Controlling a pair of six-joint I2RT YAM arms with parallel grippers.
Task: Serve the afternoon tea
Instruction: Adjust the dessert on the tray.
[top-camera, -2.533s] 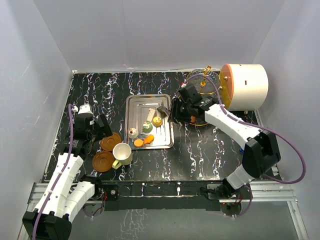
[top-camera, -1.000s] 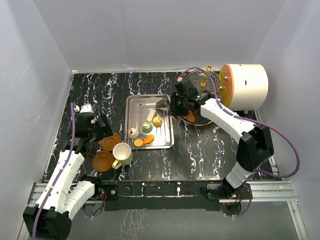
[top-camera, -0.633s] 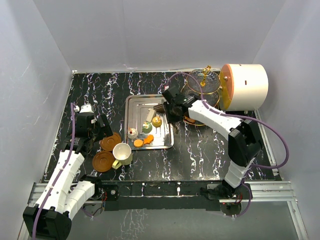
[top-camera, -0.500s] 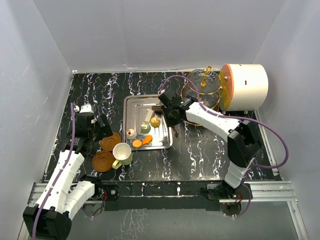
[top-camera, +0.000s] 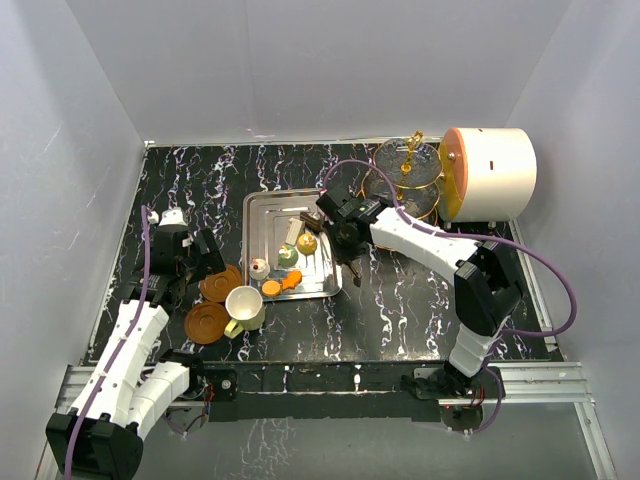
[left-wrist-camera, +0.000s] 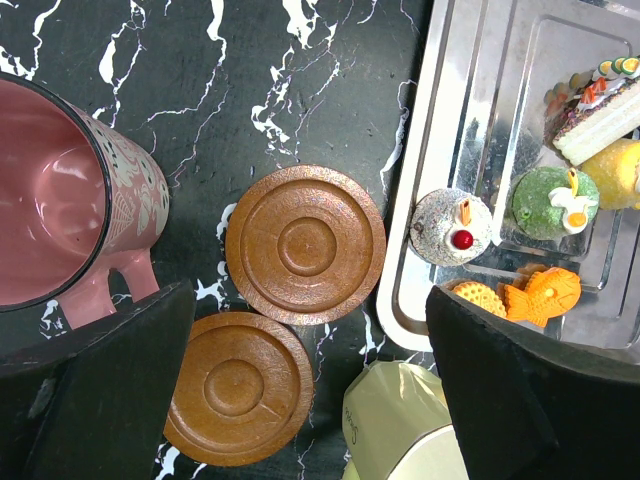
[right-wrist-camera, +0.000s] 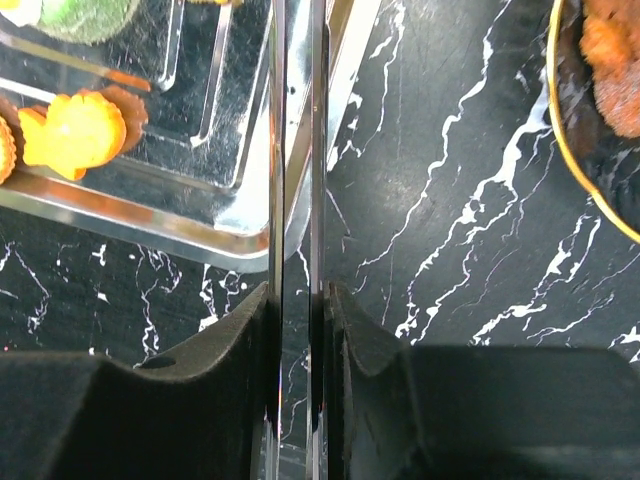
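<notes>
My right gripper (top-camera: 345, 238) hangs over the right rim of the steel tray (top-camera: 250, 250), shut on thin metal tongs (right-wrist-camera: 297, 150) that run straight up between its jaws (right-wrist-camera: 298, 300). In the tray lie a white cake (left-wrist-camera: 452, 227), a green one (left-wrist-camera: 548, 198), a yellow one (left-wrist-camera: 620, 170) and orange ones (left-wrist-camera: 545, 293). The glass stand (top-camera: 408, 175) rises behind the right arm; a brown cake (right-wrist-camera: 615, 70) rests on its lowest tier. My left gripper (left-wrist-camera: 310, 300) is open above two brown saucers (left-wrist-camera: 305, 245) (left-wrist-camera: 235, 385), between the pink cup (left-wrist-camera: 70, 200) and the cream cup (left-wrist-camera: 400, 430).
A big white cylinder (top-camera: 490, 172) with an orange end lies at the back right, just right of the stand. The tray sits mid-table, with the saucers and cups close to its left front corner. White walls enclose the black marbled table (top-camera: 400, 300).
The right arm has swung left from the stand to the tray's right edge. The tray has slid slightly left. The left arm has stayed put.
</notes>
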